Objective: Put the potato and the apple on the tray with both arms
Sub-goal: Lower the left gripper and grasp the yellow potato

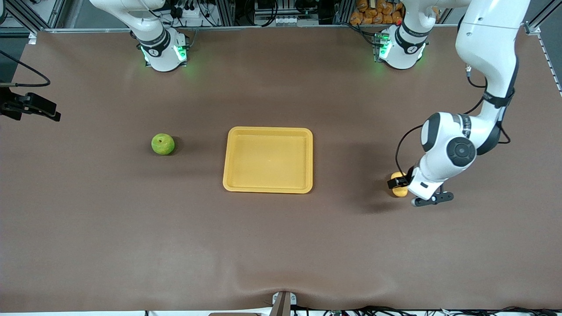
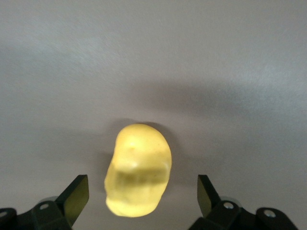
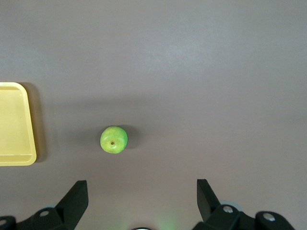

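Note:
The yellow-orange potato (image 1: 398, 184) (image 2: 139, 167) lies on the brown table toward the left arm's end. My left gripper (image 1: 401, 188) (image 2: 141, 187) is down over it and open, one finger on each side with a gap to the potato. The green apple (image 1: 163, 144) (image 3: 113, 139) rests on the table toward the right arm's end. Between the two lies the yellow-orange tray (image 1: 268, 160) (image 3: 14, 124), with nothing in it. My right gripper (image 3: 141, 189) hangs high over the table near its base, open and holding nothing; the front view shows it at the left edge.
My black right gripper sticks in at the table edge at the right arm's end. A small mount (image 1: 283, 303) sits at the edge nearest the front camera. The left arm's elbow (image 1: 456, 149) overhangs the table beside the potato.

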Robot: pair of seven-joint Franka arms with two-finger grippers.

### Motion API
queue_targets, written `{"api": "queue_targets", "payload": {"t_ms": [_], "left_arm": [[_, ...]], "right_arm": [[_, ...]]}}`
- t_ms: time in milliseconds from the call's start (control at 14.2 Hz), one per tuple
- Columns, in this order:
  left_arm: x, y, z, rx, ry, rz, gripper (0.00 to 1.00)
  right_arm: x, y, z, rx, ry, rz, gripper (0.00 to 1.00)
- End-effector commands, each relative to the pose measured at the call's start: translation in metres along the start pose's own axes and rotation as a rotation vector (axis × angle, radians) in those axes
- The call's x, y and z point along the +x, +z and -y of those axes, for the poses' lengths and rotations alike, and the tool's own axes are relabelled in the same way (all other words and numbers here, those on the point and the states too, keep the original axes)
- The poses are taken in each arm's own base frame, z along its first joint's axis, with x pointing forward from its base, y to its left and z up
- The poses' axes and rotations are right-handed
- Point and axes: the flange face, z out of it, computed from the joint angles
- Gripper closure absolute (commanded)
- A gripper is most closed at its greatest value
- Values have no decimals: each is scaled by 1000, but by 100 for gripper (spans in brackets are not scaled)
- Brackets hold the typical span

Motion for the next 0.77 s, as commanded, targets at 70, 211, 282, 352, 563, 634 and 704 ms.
{"api": "queue_targets", "payload": {"t_ms": [70, 211, 282, 352, 563, 634, 704], "left_arm": [[3, 24, 1, 49, 32, 10, 0], [4, 28, 1, 83, 73, 1, 0], [7, 28, 0, 82, 71, -4, 33], [9, 30, -3, 81, 74, -4, 61], [22, 19, -7, 72, 51, -35, 100], [27, 10, -8, 66, 48, -53, 100], [30, 2, -10, 61, 47, -67, 100]], "right_arm": [[9, 11, 10, -2, -22, 35, 0], [10, 16, 14, -4, -29, 62, 0], [10, 16, 12, -2, -28, 66, 0], [10, 19, 10, -1, -26, 75, 0], [12, 21, 7, -6, -23, 78, 0], [13, 23, 9, -6, -27, 83, 0], [15, 28, 7, -6, -25, 92, 0]]}}
